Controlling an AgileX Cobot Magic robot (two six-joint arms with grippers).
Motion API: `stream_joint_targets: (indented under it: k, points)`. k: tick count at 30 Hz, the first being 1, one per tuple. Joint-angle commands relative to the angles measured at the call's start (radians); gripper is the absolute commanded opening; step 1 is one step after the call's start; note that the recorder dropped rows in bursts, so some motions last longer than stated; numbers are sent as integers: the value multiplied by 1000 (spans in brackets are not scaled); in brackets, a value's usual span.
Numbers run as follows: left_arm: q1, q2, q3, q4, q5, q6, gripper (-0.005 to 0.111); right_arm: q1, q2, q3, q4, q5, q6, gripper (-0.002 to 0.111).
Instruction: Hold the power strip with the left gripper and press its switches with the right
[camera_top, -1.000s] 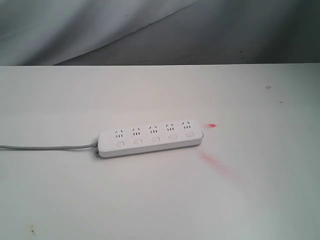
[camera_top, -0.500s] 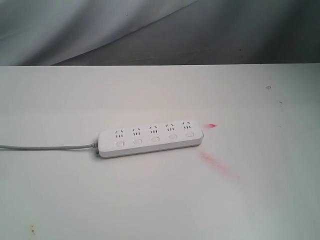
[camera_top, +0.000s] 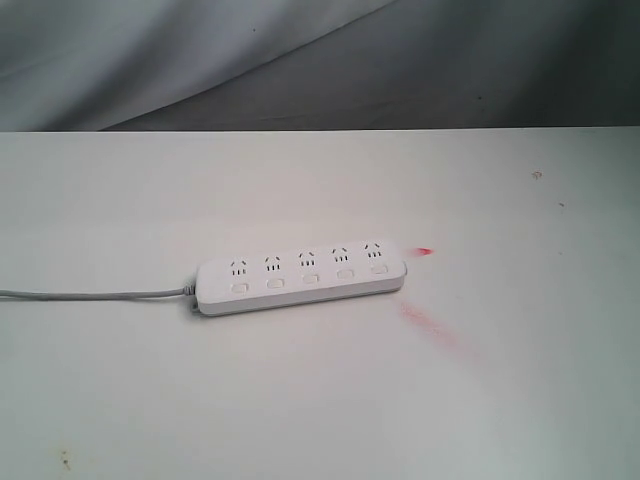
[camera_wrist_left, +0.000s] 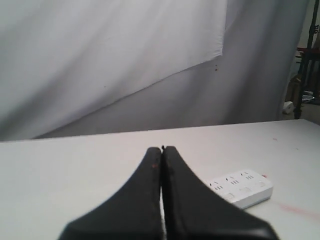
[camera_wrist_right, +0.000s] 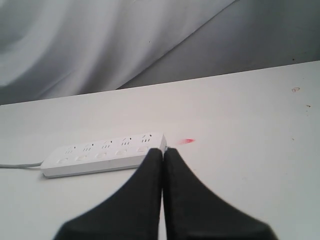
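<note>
Now | power strip (camera_top: 300, 285) ahead of both jaws, untouched | jaws closed

White power strip (camera_top: 300, 277) flat, five switches (camera_top: 310, 279) up; left gripper (camera_wrist_left: 161, 150) and right gripper (camera_wrist_right: 163, 151) pressed closed, clear of it.
</note>
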Motion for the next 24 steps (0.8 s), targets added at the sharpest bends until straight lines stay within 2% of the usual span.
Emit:
stream_joint_targets:
  k: [1,4,8,12,24]
  points:
    - [27,-74,4,58,35,3,0,0,-4,4,-1,-11,2,0]
    - [91,-78,4,93,76,-60,0,0,-4,4,-1,-11,2,0]
    - [154,-78,4,249,148,-239,0,0,-4,4,-1,-11,2,0]
    - [156,-78,4,384,159,-384,0,0,-4,4,-1,-11,2,0]
    - [156,-78,4,389,159,-381,0,0,-4,4,-1,-11,2,0]
